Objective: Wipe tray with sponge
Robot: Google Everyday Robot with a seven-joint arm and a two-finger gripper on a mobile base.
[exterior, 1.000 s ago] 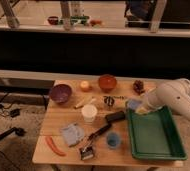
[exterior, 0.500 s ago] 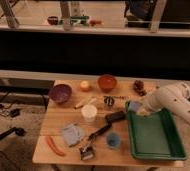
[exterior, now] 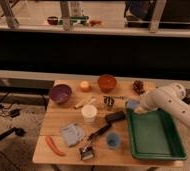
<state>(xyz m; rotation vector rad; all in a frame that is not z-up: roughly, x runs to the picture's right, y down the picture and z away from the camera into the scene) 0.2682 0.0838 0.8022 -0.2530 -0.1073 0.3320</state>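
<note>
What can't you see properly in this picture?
All in the camera view:
- Gripper, at the tray's far left corner by the sponge: mostly behind the arm, so its grip is unclear.
- Arm: cut off by the right edge.
- Metal thing near the orange bowl: too small to name.

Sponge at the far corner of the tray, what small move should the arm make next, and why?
Probably draw the sponge off the corner and across the floor of the tray, toward its near edge. The gripper is shut on the sponge at the tray's far left corner, about at the rim. Nearly all of the green floor lies nearer and to the right.
</note>
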